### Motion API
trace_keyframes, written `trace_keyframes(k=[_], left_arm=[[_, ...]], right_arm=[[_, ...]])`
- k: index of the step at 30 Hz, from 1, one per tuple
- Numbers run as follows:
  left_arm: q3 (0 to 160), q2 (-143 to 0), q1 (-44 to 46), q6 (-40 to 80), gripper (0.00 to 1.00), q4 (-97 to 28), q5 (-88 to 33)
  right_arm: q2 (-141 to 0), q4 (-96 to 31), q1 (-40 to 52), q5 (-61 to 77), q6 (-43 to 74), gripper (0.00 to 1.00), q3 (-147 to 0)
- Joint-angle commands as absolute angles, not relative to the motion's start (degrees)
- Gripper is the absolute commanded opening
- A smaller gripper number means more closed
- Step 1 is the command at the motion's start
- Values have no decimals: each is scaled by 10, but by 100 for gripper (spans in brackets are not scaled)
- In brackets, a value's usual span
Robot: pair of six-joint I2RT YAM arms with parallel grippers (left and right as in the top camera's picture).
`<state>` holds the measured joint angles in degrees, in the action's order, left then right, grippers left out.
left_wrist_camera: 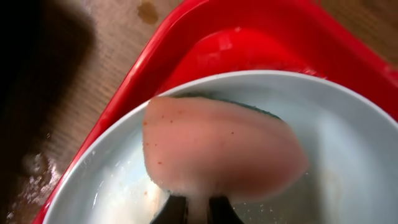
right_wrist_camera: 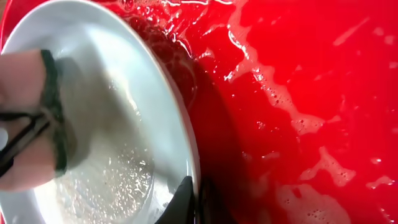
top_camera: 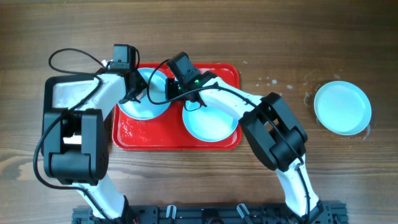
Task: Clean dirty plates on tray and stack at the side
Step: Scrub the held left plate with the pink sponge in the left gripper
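Observation:
On the foam-streaked red tray (top_camera: 177, 138) lie two pale plates, one at the left (top_camera: 152, 107) and one at the right (top_camera: 210, 123). A third plate (top_camera: 342, 107) rests on the table far to the right. My left gripper (left_wrist_camera: 198, 211) is shut on a pink sponge (left_wrist_camera: 217, 146) with a green backing, pressed into the left plate (left_wrist_camera: 348, 143). My right gripper (right_wrist_camera: 198, 202) is shut on that plate's rim (right_wrist_camera: 186, 130), one finger inside and one outside. The sponge (right_wrist_camera: 25, 81) shows at the left edge of the right wrist view. Soapy water speckles the plate's floor.
A silver metal tray (top_camera: 68, 93) sits left of the red tray, partly under my left arm. Water drops (top_camera: 268, 81) mark the wood between the red tray and the far-right plate. Both arms cross over the tray's back half.

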<state>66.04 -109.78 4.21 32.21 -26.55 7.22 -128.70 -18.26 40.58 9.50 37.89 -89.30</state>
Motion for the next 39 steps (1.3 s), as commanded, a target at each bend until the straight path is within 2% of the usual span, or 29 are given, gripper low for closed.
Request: trace_keyframes(k=[1, 4, 8, 11, 21, 23, 28, 36, 39], left_arm=[[638, -1147, 58, 253, 4, -243, -12], [638, -1147, 78, 182, 4, -249, -112], [638, -1147, 81, 154, 4, -257, -234], [638, -1147, 81, 149, 4, -278, -249], [638, -1121, 34, 194, 4, -405, -105], [638, -1119, 12, 216, 4, -442, 10], [638, -1119, 6, 262, 4, -421, 140], [638, -1120, 6, 276, 4, -281, 145], [638, -1120, 6, 281, 4, -243, 91]], right_arm=[[-1314, -189, 409, 99, 375, 4, -888], [-1314, -189, 408, 100, 375, 4, -888], [-1314, -189, 408, 100, 375, 4, -888], [-1314, -190, 408, 100, 375, 4, -888], [-1314, -189, 408, 102, 375, 4, -888], [-1314, -189, 408, 102, 375, 4, -888], [-1314, -186, 408, 102, 375, 4, -888], [-1314, -186, 408, 102, 375, 4, -888], [-1314, -185, 408, 102, 375, 4, -888]])
